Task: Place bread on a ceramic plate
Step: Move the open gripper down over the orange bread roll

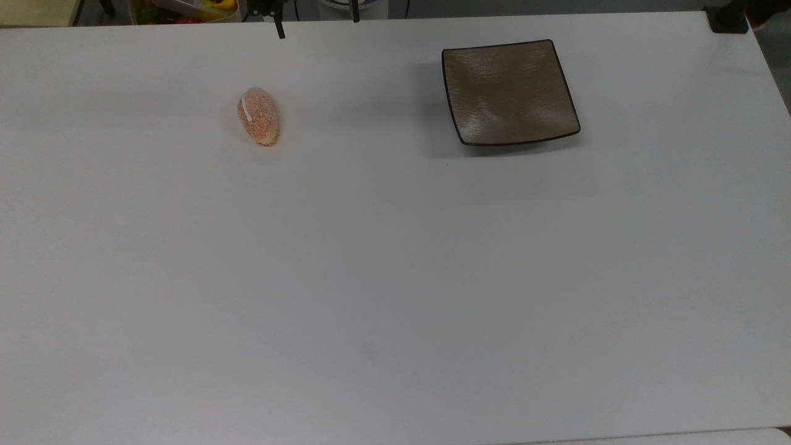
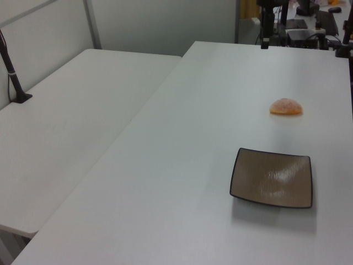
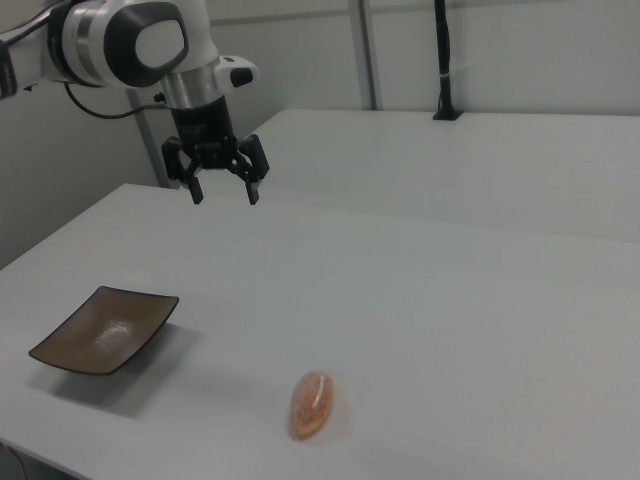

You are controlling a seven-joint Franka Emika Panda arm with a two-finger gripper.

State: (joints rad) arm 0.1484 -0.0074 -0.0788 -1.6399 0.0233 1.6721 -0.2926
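While jaws (image 3: 222, 193) hang spread wide, holding nothing | bread (image 3: 311, 404) on table (image 3: 450, 300) | ceramic plate (image 3: 104, 328) apart.

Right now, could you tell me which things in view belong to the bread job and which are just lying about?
Part of the job:
- bread, on the table
- ceramic plate, nothing on it
- gripper, open, above the table

Just lying about:
- black post on the neighbouring table
- colourful items beyond the far edge

small oval orange-pink speckled bread (image 1: 258, 116) with white stripe, lying on table, well apart from square glossy brown ceramic plate (image 1: 508, 93), dark rim, upturned corners, empty
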